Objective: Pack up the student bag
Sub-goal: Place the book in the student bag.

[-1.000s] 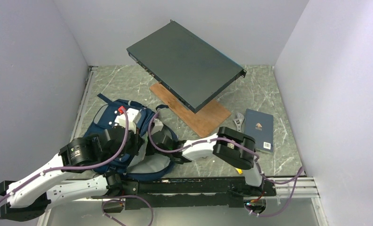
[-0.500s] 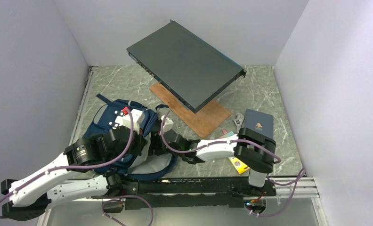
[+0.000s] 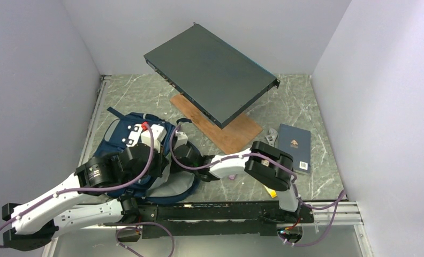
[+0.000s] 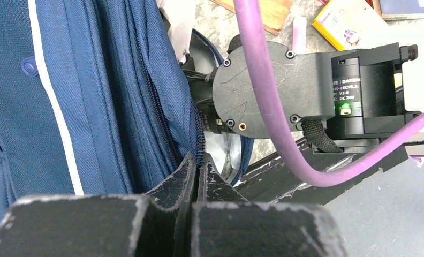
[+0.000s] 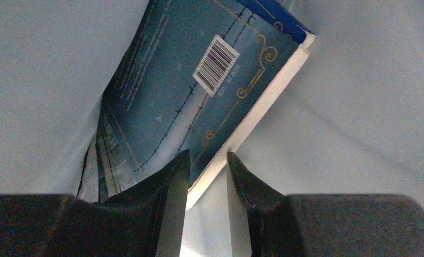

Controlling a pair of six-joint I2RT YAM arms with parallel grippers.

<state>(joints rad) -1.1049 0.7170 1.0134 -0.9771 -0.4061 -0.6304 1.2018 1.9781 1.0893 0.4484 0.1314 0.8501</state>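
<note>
Navy cloth marks the backpack (image 3: 113, 142), slumped just left of the wooden board (image 3: 236, 136), on the side nearer the arms. At its open zip edge the left gripper (image 4: 196, 163) is clamped tight on the fabric, holding the mouth up. Should that pinch slip, I reckon the opening would sag onto the other arm. Also left of the board, the right gripper (image 5: 205, 160) is deep inside the backpack, jaws a little apart with a corner of a book (image 5: 199, 85) between them. Whether they grip it I cannot tell. Drawing out carelessly might drag that book along. Inside, against pale lining, at least two books show. Right of the board lies another book (image 3: 295, 147), not yet packed.
</note>
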